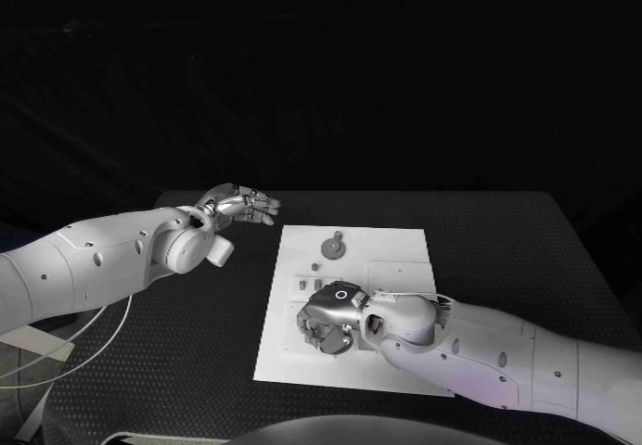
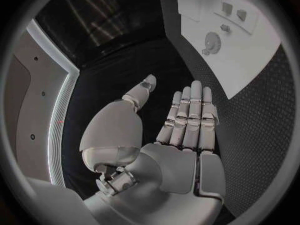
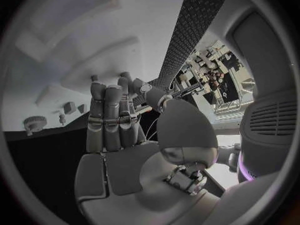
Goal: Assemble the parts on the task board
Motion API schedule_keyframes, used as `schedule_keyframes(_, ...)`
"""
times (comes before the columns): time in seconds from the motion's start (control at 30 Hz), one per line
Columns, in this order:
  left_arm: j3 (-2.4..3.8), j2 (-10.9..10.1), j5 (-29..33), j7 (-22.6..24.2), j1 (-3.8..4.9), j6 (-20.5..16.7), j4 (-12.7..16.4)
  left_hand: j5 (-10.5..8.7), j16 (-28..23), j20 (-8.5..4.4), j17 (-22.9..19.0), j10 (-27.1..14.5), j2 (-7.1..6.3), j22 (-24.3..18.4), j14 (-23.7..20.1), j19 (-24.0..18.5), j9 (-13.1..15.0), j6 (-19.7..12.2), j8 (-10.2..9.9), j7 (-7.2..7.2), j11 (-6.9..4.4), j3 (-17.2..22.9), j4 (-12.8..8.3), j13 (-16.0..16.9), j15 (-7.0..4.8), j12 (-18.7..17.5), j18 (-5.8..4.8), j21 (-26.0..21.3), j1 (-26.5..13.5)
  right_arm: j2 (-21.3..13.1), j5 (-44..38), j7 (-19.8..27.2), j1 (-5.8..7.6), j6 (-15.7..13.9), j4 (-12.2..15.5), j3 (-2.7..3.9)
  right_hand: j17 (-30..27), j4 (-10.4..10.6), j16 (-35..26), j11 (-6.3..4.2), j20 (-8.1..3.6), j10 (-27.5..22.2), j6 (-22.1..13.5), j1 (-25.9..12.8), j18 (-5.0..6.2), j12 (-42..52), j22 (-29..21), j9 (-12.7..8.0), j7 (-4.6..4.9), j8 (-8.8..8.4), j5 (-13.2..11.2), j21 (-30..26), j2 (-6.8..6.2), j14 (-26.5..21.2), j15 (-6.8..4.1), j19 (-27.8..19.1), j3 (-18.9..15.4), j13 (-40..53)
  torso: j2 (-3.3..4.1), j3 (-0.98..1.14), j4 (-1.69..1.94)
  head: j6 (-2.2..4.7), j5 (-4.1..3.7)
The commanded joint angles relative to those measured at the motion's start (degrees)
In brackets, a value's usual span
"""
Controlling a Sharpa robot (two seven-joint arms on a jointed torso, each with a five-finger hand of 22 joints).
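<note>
The table [image 1: 535, 241] is black and has a fine dotted, rubber-like texture; behind it the room is dark. In the middle of the table lies the task board [image 1: 388, 255], a flat white rectangular plate with a smooth matt face.

On the far part of the board lies a grey gear [image 1: 332, 247] — a round toothed part with a small stem. Near it stand two small square blocks [image 2: 233, 11], seen from the left wrist view, and some tiny pegs are on the left border of the board.

The left hand [image 1: 241, 206] is above the bare table, just beside the far left corner of the board and not touching it. Its fingers [image 2: 190, 112] are straight and lie close together, the thumb stands apart, and it holds nothing.

The right hand [image 1: 330, 320] is over the near left part of the board, palm down. Its fingers [image 3: 111, 116] are bent and side by side — I cannot tell if something is under them.

Both hands are of shiny silver metal, and the arms have smooth white shells.
</note>
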Motion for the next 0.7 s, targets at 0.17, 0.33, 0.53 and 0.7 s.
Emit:
schedule_keyframes(0.17, 0.04, 0.1, 0.5, 0.41, 0.09, 0.58, -0.1, 0.09, -0.32, 0.33, 0.13, -0.01, -0.1, -0.21, -0.05, 0.25, 0.01, -0.71, 0.12, -0.03, 0.14, -0.54, 0.01, -0.14, 0.29, -0.08, -0.86, 0.0, -0.9, -0.42, 0.98, -0.43, -0.19, -1.8, -0.13, -0.11, 0.46, 0.0, 1.66, 1.7, 0.34, -4.73, -4.73, -2.18, 1.62, -2.33, 1.4, -1.48, 1.55, -2.88, 0.03, 0.93, -3.65, -1.58, 1.96, -1.65, -5.93, -0.92, -0.01, -0.02, 0.02, 0.0, -0.08)
schedule_keyframes(0.33, 0.04, 0.11, 0.51, 0.35, 0.09, 0.82, -0.1, 0.09, -0.35, 0.33, 0.16, -0.05, -0.13, -0.29, -0.05, 0.24, -0.02, -0.89, 0.05, 0.04, 0.15, -0.59, -0.01, -0.17, 0.3, -0.08, -0.86, 0.0, -0.95, -0.61, 1.08, -0.5, -0.18, -2.86, 0.06, -0.11, 0.17, 0.1, 2.01, 3.2, 1.06, -8.61, -6.58, -2.11, 1.49, -2.66, 1.25, -2.15, 1.68, -3.69, 0.22, 0.37, -4.34, -4.26, 3.35, -3.97, -7.99, -2.29, -0.01, -0.02, 0.04, 0.02, -0.1)
schedule_keyframes(0.53, 0.04, 0.03, 0.51, 0.34, 0.09, 0.96, -0.09, 0.09, -0.38, 0.32, 0.18, -0.07, -0.03, -0.34, -0.07, 0.24, -0.03, -0.96, 0.04, 0.07, 0.16, -0.56, -0.02, -0.19, 0.3, -0.08, -0.86, 0.01, -0.91, -1.72, 1.37, -0.63, -0.16, -5.24, 1.17, -0.1, -0.03, 0.14, 2.75, 3.22, 1.28, -8.68, -6.46, -1.69, 1.62, -2.4, 1.27, -2.31, 1.91, -3.49, 0.27, 0.6, -3.94, -4.6, 3.41, -4.13, -8.4, -2.63, -0.01, -0.01, 0.05, 0.03, -0.12)
schedule_keyframes(0.7, 0.04, -0.06, 0.51, 0.37, 0.09, 0.95, -0.15, 0.09, -0.39, 0.33, 0.19, -0.09, -0.04, -0.37, -0.07, 0.23, -0.03, -0.98, 0.04, 0.08, 0.16, -0.57, -0.03, -0.2, 0.3, -0.08, -0.86, 0.01, -0.92, -3.98, 2.48, -0.11, -0.05, -8.96, 3.59, -0.04, -0.36, 0.08, 3.9, 2.95, 1.09, -8.15, -5.79, -0.89, 1.62, -2.03, 1.28, -2.45, 2.27, -3.01, 0.29, 1.22, -3.54, -4.03, 3.16, -3.59, -8.63, -2.83, -0.01, 0.0, -0.06, 0.16, -0.14)
